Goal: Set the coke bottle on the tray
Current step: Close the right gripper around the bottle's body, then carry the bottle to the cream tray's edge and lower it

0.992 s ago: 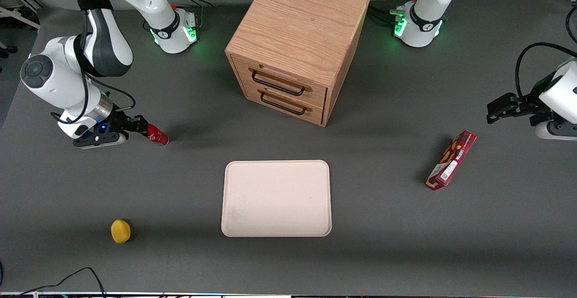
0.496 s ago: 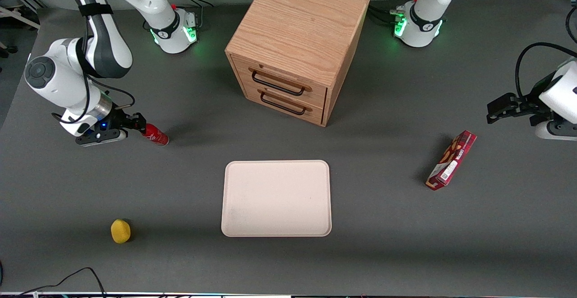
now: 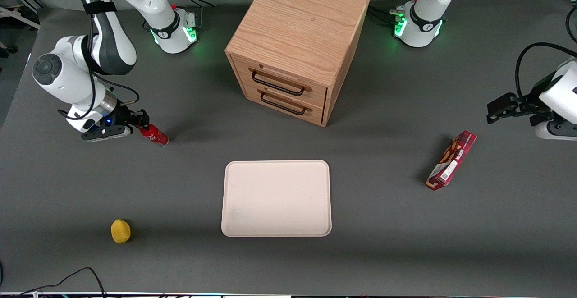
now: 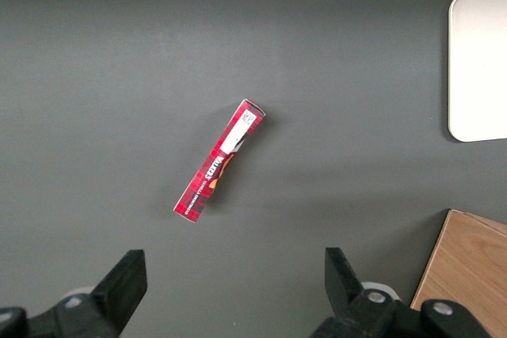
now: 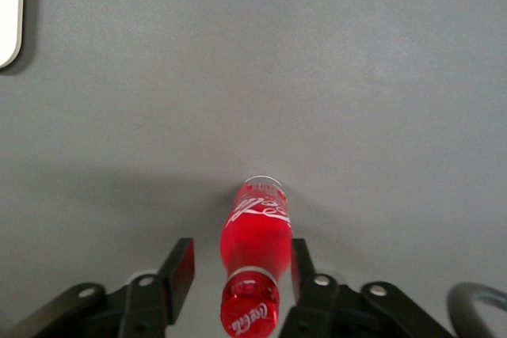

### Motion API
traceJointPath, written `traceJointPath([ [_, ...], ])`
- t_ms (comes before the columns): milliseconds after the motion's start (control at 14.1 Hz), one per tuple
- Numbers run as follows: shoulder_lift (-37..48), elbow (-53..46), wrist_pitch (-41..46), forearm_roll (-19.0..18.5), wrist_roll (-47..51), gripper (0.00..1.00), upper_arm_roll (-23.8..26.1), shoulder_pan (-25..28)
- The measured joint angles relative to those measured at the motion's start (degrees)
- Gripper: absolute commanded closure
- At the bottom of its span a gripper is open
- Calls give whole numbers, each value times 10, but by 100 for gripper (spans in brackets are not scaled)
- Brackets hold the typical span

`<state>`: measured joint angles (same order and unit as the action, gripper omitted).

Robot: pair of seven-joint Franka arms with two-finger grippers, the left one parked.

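The coke bottle (image 3: 154, 135) (image 5: 255, 235), small and glossy red with a red cap and white lettering, stands on the dark table toward the working arm's end. My right gripper (image 3: 140, 124) (image 5: 240, 252) is open around its neck and shoulder, one finger on each side. One finger (image 5: 301, 263) lies against the bottle, while the other finger (image 5: 181, 267) stands a little off it. The pale beige tray (image 3: 276, 198) (image 5: 8, 5) lies flat near the table's middle, nearer the front camera than the bottle, with nothing on it.
A wooden two-drawer cabinet (image 3: 297, 50) stands farther from the front camera than the tray. A yellow round object (image 3: 120, 231) lies nearer the front camera than the bottle. A flat red snack box (image 3: 451, 160) (image 4: 219, 170) lies toward the parked arm's end.
My right wrist has drawn back from the front camera and in over the bottle's top. The bottle's base has stayed where it was.
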<state>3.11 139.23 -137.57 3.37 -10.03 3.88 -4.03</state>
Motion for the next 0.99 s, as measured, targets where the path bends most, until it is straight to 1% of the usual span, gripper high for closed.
traceJointPath([
  [71,0,9,-11,2,0,77,0,0],
  [142,0,16,-19,2,0,96,0,0],
  [213,1,19,-21,2,0,100,0,0],
  [425,2,20,-21,3,0,100,2,0],
  [567,2,15,-21,4,3,100,15,0],
  [709,1,-15,-1,5,21,100,30,3],
  [850,-17,-99,67,6,62,100,56,6],
  [992,-62,-221,142,6,112,100,87,10],
])
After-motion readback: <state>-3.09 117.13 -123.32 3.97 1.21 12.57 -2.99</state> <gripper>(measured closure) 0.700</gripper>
